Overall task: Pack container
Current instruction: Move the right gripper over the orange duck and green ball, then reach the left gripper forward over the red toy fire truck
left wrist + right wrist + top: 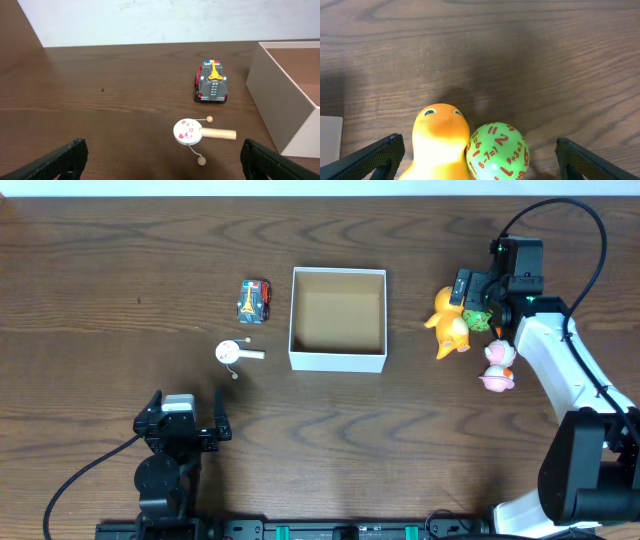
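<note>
Closest to us, in the right wrist view, an orange toy dinosaur (440,140) and a green ball (497,150) printed with red sums sit touching each other. They are framed between the wide-spread jaws of the right gripper (480,159), which grips nothing. We judge it hovers there to choose a first item to pack.

The left gripper (164,157) hangs near the front of the dark wooden table (120,260), jaws equally wide and empty. It faces a toy car (254,301) and a small wooden rattle drum (232,352), probably its share of the work.

The container (337,361) sits mid-table between the two toy groups. It is square, shallow and lidless, with white outer walls and a brown cardboard interior, and it is empty. Small pink toys (498,366) lie just right of the dinosaur; we cannot make out what they are.
</note>
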